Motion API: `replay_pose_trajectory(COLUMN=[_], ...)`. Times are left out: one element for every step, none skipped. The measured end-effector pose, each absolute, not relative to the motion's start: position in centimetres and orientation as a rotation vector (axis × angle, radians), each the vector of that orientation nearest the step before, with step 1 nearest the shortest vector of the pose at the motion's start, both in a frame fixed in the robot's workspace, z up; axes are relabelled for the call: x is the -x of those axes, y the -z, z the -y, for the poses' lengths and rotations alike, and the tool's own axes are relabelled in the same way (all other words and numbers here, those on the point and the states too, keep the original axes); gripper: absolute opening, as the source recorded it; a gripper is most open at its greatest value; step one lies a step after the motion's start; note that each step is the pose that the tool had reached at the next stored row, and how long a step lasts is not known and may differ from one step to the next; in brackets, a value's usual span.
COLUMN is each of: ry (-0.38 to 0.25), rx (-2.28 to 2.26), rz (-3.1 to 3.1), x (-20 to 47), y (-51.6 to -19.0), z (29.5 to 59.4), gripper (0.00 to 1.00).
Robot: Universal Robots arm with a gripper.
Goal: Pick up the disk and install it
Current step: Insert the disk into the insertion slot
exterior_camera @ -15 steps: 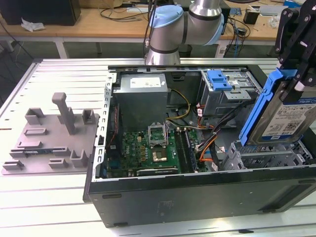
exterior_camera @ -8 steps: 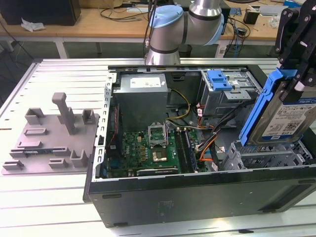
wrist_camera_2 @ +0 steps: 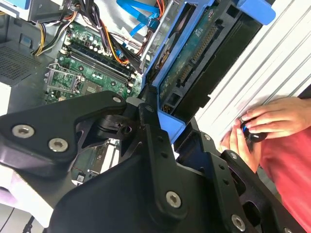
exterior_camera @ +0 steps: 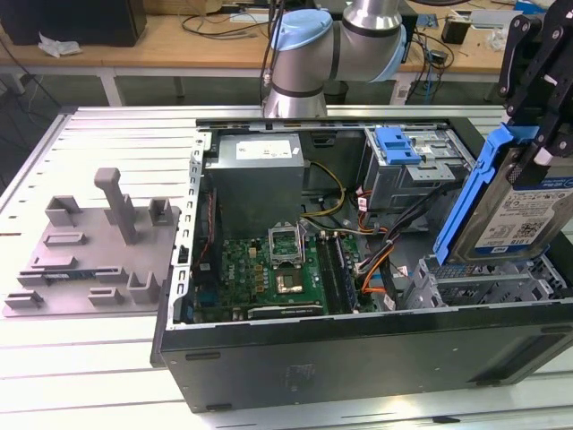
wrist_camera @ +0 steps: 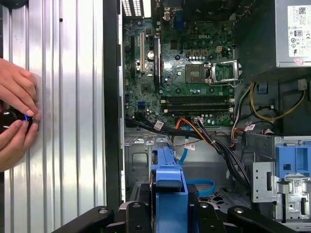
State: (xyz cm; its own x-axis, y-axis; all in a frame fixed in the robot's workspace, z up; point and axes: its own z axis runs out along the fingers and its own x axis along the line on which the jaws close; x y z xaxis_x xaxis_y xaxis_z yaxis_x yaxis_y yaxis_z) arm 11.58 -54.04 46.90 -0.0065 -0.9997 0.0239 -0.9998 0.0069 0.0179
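The disk (exterior_camera: 521,213) is a silver drive with a white-and-blue label in a bright blue carrier frame. It hangs tilted, nearly on edge, over the drive bay (exterior_camera: 488,285) at the open computer case's right end in the exterior view. My gripper (exterior_camera: 540,134) is shut on its upper end, the black fingers (exterior_camera: 548,148) clamping the blue frame. In the second wrist view the disk (wrist_camera_2: 194,53) shows its circuit-board side and connector. In the first wrist view the blue frame (wrist_camera: 170,191) sits between my fingers (wrist_camera: 133,213), above the case floor.
The open case (exterior_camera: 358,354) holds a motherboard (exterior_camera: 277,269), a grey power-supply box (exterior_camera: 260,175), bundled cables (exterior_camera: 376,255) and a cage with a blue clip (exterior_camera: 398,143). A grey fixture (exterior_camera: 98,242) lies on the slotted table. A person's hands (wrist_camera: 17,121) hold a small black device beside the case.
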Motion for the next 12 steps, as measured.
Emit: replay_pose_trajectory(ry=[-0.007, -0.006, -0.003, 0.0, 0.002, 0.006, 0.008, 0.009, 0.01, 0.01, 0.01, 0.01], rx=[-2.193, -2.193, -2.194, -2.196, -2.197, -2.198, -2.2, -2.2, -2.2, -2.2, -2.2, -2.2], rz=[2.208, 2.208, 2.209, 2.211, 2.212, 2.214, 2.215, 2.215, 2.214, 2.214, 2.214, 2.214], x=[-11.58, -11.57, -11.57, -11.57, -11.57, -11.57, -11.57, -11.57, -11.57, -11.57, -11.58, -11.57], y=[-46.9, -46.9, -46.9, -46.9, -46.91, -46.9, -46.9, -46.9, -46.9, -46.89, -46.9, -46.9], z=[54.05, 54.09, 54.13, 54.16, 54.18, 54.22, 54.25, 54.26, 54.26, 54.26, 54.27, 54.27], gripper=[0.36, 0.36, 0.36, 0.36, 0.36, 0.36, 0.36, 0.36, 0.36, 0.36, 0.36, 0.36])
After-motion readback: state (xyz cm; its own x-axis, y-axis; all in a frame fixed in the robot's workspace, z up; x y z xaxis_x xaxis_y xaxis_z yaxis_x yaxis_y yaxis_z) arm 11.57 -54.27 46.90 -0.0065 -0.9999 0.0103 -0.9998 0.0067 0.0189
